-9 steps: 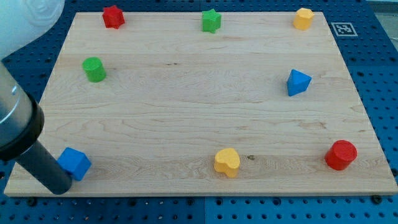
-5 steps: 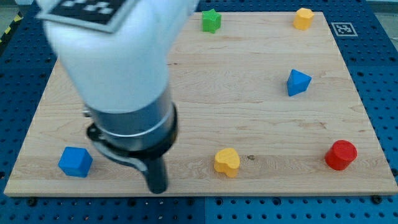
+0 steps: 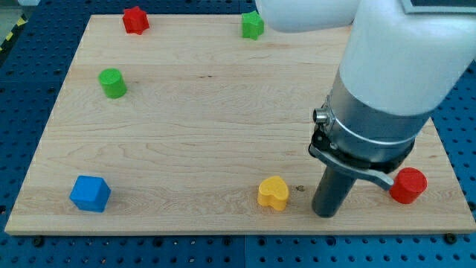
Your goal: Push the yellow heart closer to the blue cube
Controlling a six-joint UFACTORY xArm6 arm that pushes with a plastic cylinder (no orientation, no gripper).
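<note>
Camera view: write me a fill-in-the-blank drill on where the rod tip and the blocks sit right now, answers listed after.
1. My tip sits just to the view's ____ of the yellow heart.
2. The blue cube lies near the board's bottom-____ corner in the view.
3. The block just to the view's right of my tip is the ____ cylinder.
4. The block between the blue cube and my tip is coloured ____.

Answers: right; left; red; yellow

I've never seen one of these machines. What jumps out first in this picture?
The big white and grey arm fills the view's right, ending in a dark rod whose tip rests on the wooden board just right of the yellow heart, with a small gap between. A red cylinder sits beside the arm at the far right. The blue cube waits alone at the bottom left.
</note>
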